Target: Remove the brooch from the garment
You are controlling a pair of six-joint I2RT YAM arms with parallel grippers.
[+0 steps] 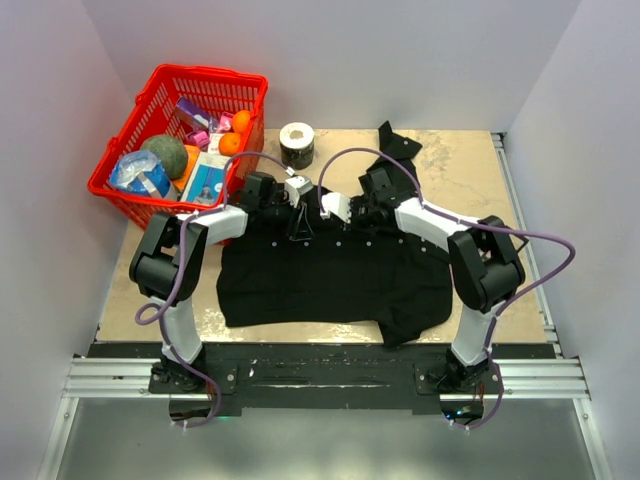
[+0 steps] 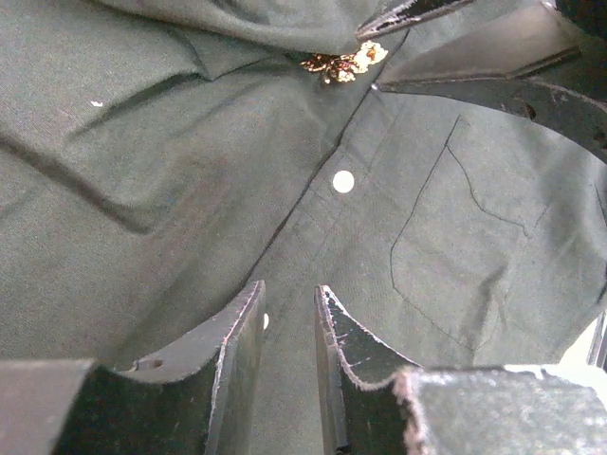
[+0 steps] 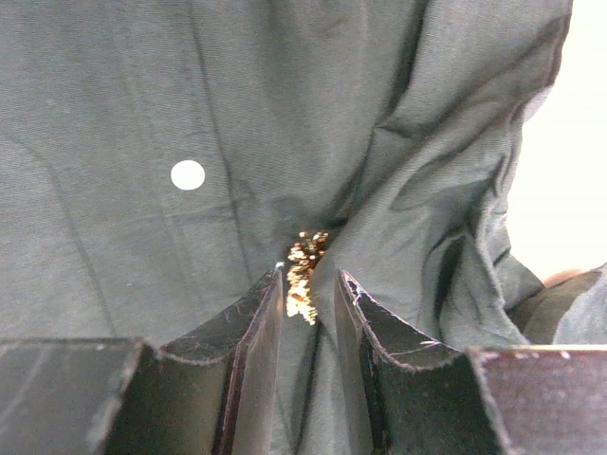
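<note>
The garment (image 1: pixel 320 280) is a black shirt spread flat on the table, with white buttons (image 3: pixel 188 174). The brooch (image 3: pixel 303 256) looks small, gold and glittering, and is pinned by the button strip, mid-shirt. It also shows in the left wrist view (image 2: pixel 343 64). My right gripper (image 3: pixel 309 280) has its jaws still apart but closing around the brooch, and wrinkles run out from that spot. In the top view it sits by the middle of the button strip. My left gripper (image 2: pixel 289 299) rests on the button strip just below, its jaws a little apart with flat cloth between them (image 1: pixel 300 228).
A red basket (image 1: pixel 150 110) holding fruit and packets stands at the back left. A tape roll (image 1: pixel 297 145) and a sleeve of the shirt lie at the back. The shirt's chest pocket (image 2: pixel 474 218) is beside my left gripper.
</note>
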